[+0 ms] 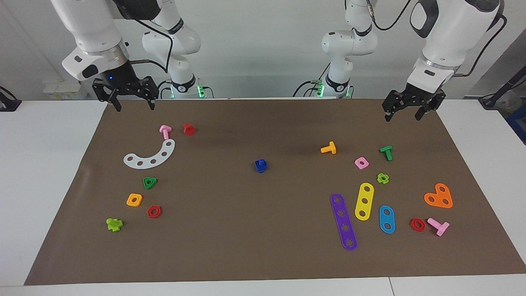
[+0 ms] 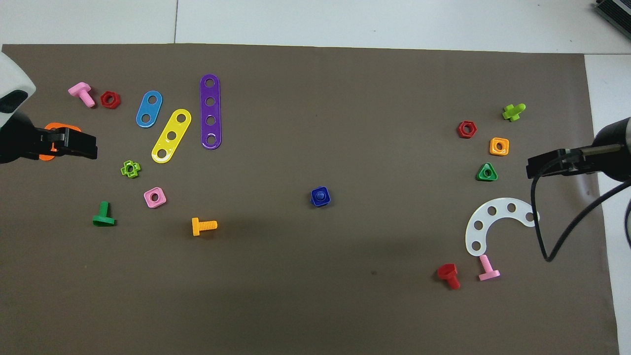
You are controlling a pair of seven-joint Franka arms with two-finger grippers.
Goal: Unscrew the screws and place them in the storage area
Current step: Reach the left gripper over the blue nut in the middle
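While both arms wait raised over the two ends of the brown mat (image 1: pixel 263 255) on the tabletop (image 1: pixel 49 164), each hand stands open and holds nothing. Left hand (image 1: pixel 404 112) hangs over the middle of its own end of the mat; right hand (image 1: pixel 130 102) hangs over the middle of its end.

Blue bolt (image 1: pixel 261 165) sits mid-mat, well apart from both hands, roughly between them, seated in a blue square nut, head up.

No bin or tray in view; parts lie loose in two clusters. Under the left hand's end: orange bolt (image 1: pixel 328 148), pink nut (image 1: pixel 361 163), purple strip (image 1: pixel 343 222), yellow strip (image 1: pixel 364 201), blue strip (image 1: pixel 386 219), orange heart plate (image 1: pixel 439 196). Under the right hand's end: white curved strip (image 1: pixel 150 155), green triangular nut (image 1: pixel 150 182), orange nut (image 1: pixel 134 200), red nut (image 1: pixel 154 211).
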